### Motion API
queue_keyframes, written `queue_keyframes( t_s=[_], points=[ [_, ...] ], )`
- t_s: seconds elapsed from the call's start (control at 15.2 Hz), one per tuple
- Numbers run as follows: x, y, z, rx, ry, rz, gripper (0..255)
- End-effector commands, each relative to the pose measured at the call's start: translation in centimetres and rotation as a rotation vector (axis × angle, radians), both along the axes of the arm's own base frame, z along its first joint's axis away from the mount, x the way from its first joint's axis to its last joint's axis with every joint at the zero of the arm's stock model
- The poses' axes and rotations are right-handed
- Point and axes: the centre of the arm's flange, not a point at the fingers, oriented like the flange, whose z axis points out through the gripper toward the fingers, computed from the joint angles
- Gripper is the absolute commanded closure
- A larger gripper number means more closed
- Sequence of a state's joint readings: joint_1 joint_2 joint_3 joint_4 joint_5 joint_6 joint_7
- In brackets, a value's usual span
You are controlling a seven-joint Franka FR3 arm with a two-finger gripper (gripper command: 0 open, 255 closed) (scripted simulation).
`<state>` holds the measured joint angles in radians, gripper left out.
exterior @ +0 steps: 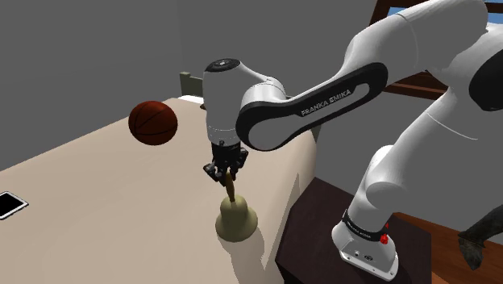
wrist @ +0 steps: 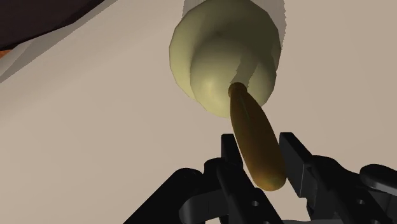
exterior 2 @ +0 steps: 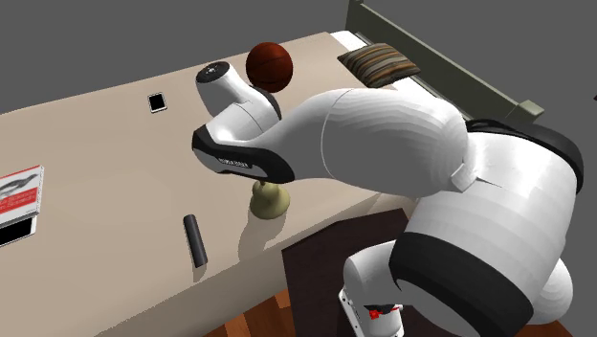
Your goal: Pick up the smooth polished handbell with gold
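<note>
The handbell (exterior: 236, 219) stands upright on the beige bed top (exterior: 97, 194) near its edge by the stand. Its body is pale gold and its handle (wrist: 254, 137) is brown and points up. My gripper (exterior: 228, 179) hangs straight above the bell and is shut on the handle. In the wrist view the gripper (wrist: 262, 158) has one black finger against each side of the handle, above the bell's body (wrist: 213, 60). In the second exterior view the arm covers the handle, and the bell's base (exterior 2: 271, 201) shows beneath it.
A dark red basketball (exterior: 152, 123) rests farther in on the bed. A phone (exterior 2: 157, 101), a black remote (exterior 2: 195, 239) and a red-and-white book (exterior 2: 19, 187) lie on the top. A striped pillow (exterior 2: 380, 64) sits by the headboard. The dark stand (exterior: 322, 234) adjoins the bed edge.
</note>
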<state>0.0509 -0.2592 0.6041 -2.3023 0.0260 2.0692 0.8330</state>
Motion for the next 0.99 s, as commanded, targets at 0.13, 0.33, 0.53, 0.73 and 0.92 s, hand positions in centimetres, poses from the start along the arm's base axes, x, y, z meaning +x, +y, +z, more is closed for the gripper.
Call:
queue_keyframes(
  t_s=[0.13,0.33,0.53,0.73,0.92],
  points=[
    [0.0,0.0,2.0,0.000,0.000,0.000,255],
    [0.0,0.0,3.6,0.000,0.000,0.000,255],
    [0.0,0.0,5.2,0.000,0.000,0.000,255],
    [0.0,0.0,6.8,0.000,0.000,0.000,255],
    [0.0,0.0,7.4,0.000,0.000,0.000,255]
  ],
)
